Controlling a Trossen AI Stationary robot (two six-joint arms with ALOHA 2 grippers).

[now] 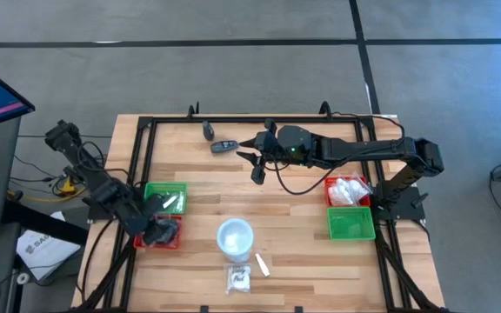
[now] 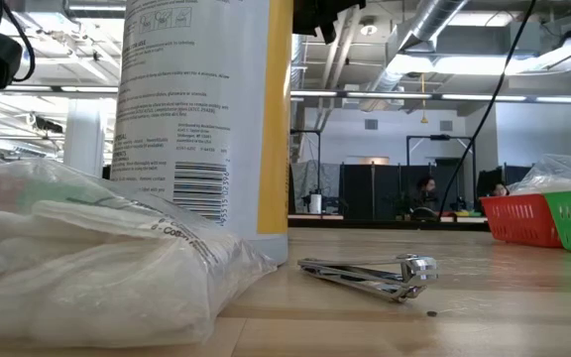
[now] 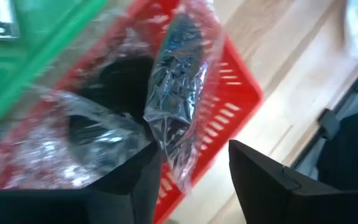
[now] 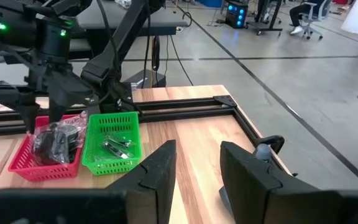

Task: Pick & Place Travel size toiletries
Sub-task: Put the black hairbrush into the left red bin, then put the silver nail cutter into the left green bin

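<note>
**Left gripper over the red tray, right arm held mid-table**

The left gripper point(image 1: 156, 228) hangs at the left red tray point(image 3: 232, 109), its fingers point(image 3: 263, 180) apart with a crinkled clear wrapper point(image 3: 182, 93) holding something black between them; whether they pinch it cannot be told. More wrapped black discs point(image 4: 53, 144) fill that tray. Just beside it, touching, sits the left green tray point(image 4: 112, 148), a ribbed plastic basket with silvery metal pieces point(image 4: 115, 145) inside.

The right gripper point(image 1: 252, 163) is stretched over the far middle of the bare wood table point(image 1: 303, 252), fingers point(image 4: 157, 171) parted and empty. Near it lie two small dark oblong pieces point(image 1: 223, 145), one just inside the black frame rail point(image 1: 259, 121).

On the right, a red tray of white wrapped pieces point(image 1: 348, 190) touches an empty-looking green tray point(image 1: 351, 223). Toward the near edge stand a white round bottle point(image 1: 235, 237), a wrapped packet point(image 1: 239, 278) and a metal nail clipper point(image 1: 261, 265).

In the low view a white bottle point(image 2: 201, 109) and a cloudy bag point(image 2: 97, 268) block most of the table; a metal nail clipper point(image 2: 370, 275) lies beside them.
</note>
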